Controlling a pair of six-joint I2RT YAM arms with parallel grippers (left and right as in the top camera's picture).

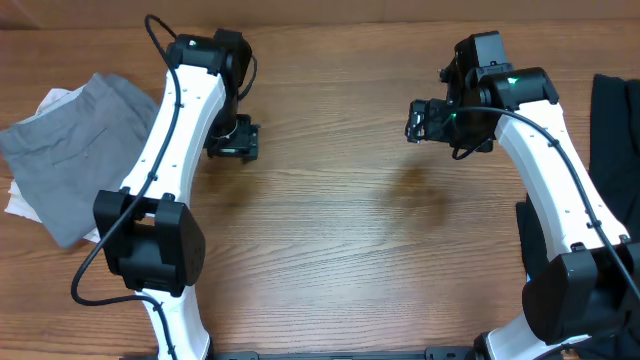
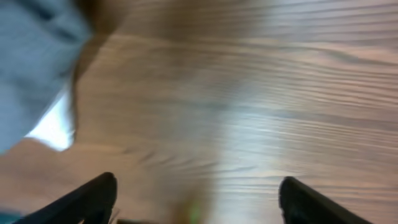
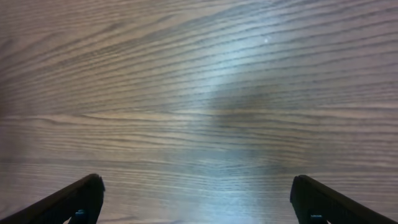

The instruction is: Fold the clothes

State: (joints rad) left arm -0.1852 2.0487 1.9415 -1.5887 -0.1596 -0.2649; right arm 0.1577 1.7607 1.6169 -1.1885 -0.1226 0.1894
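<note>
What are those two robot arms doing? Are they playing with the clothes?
Neither arm is holding anything right now. The left gripper and the right gripper are both open, hanging over the bare wooden table. The grey shorts lie at the left side of the table on top of a white garment, and nothing is touching them. A black garment sits at the right edge.

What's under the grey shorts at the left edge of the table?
Some white fabric pokes out beneath the grey shorts along their upper-left and lower-left edges. The rest is covered, so what garment it is can't be told.
</note>
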